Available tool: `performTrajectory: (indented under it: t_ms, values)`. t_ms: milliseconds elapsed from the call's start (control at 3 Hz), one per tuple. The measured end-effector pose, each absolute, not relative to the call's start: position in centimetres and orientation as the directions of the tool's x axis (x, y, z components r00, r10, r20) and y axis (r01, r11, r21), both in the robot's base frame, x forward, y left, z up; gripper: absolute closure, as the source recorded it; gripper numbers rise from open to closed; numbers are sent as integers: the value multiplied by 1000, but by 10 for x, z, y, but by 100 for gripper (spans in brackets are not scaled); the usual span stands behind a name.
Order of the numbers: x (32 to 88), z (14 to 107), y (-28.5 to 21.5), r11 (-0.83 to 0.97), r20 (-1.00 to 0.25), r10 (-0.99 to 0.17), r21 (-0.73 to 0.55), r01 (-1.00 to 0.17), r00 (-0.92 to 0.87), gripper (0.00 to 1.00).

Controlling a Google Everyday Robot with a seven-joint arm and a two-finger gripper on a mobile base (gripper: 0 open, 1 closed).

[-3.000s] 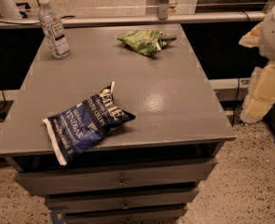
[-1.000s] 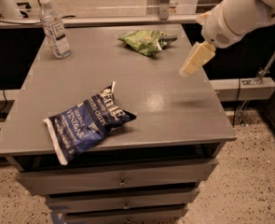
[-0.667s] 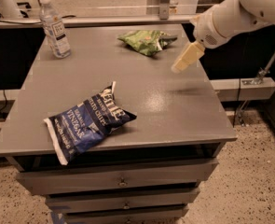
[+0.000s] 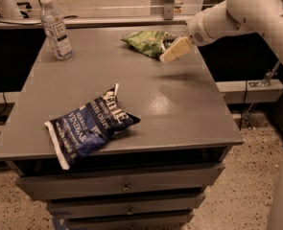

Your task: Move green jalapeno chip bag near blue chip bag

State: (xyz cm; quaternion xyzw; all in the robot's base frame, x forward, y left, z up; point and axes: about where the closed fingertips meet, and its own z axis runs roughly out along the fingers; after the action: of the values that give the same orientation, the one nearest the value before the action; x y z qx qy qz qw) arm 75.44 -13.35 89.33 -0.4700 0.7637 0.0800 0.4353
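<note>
The green jalapeno chip bag [image 4: 147,42], light green and wrinkly, lies at the far right of the grey table top [image 4: 179,104]. The blue chip bag [image 4: 89,126], dark navy with white lettering, lies near the front left edge. My gripper [image 4: 171,53], with cream-coloured fingers, hangs above the table just right of the green bag, its tip at the bag's right end. The white arm reaches in from the upper right. Whether it touches the bag does not show.
A clear water bottle [image 4: 55,28] with a white cap stands at the far left corner of the table. Drawers [image 4: 124,186] sit below the table top. A ledge and glass partition run behind the table.
The arm has swung in from the right and the gripper has moved left and away, from over the table's right edge to the right end of the green bag. The bags have not moved.
</note>
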Motion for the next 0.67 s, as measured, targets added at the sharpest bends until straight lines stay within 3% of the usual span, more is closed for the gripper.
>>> performTrajectory:
  t_ms: [667]
  values:
    - [807, 880, -111, 651, -863, -440, -116, -750, -249, 0]
